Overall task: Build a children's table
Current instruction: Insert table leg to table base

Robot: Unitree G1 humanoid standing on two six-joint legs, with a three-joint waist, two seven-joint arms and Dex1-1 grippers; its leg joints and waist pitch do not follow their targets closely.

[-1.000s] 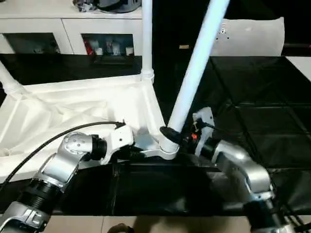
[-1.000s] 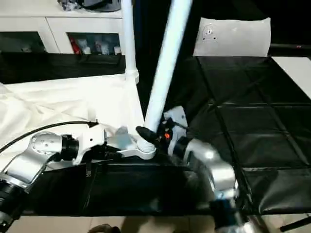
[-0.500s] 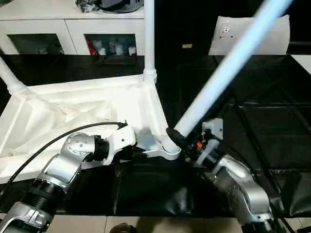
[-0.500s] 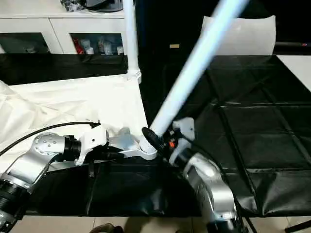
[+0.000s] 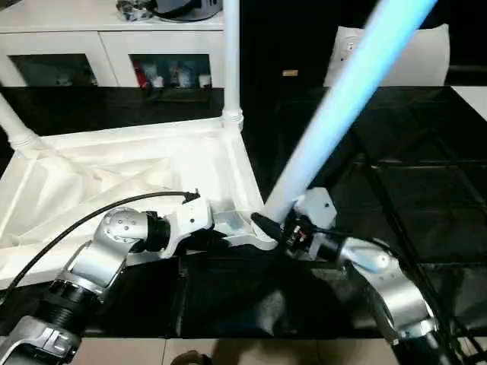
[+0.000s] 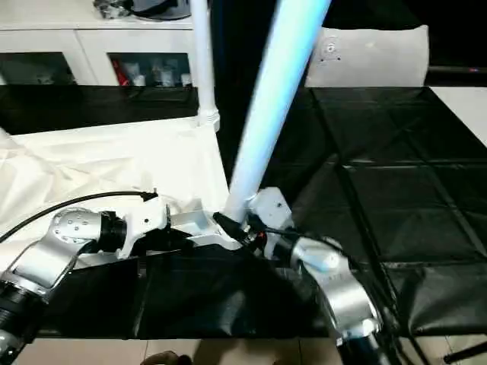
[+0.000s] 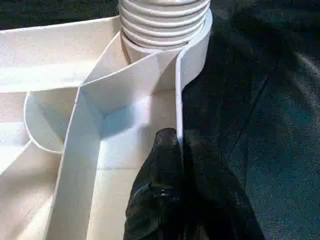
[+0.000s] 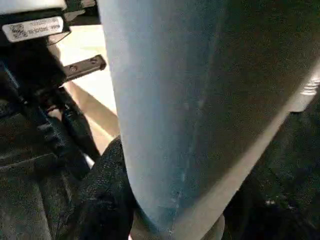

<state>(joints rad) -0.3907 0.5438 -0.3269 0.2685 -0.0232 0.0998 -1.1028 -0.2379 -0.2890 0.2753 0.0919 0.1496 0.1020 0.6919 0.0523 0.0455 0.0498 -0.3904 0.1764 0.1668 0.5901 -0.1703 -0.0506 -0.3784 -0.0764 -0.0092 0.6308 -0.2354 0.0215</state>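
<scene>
Left claw (image 7: 179, 150) is pinched tight on the rim of the upside-down white plastic ribbed tabletop (image 5: 114, 171), right by the near right corner socket (image 5: 262, 232). The right claw (image 5: 285, 228) grips the long white tapered tube leg (image 5: 342, 95) low down — it leans up and right, so it needs tipping upright.

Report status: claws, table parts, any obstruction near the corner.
Left claw shut, pinching tabletop rim. Right claw clamped on tilted leg at near corner socket. No obstruction seen.
</scene>
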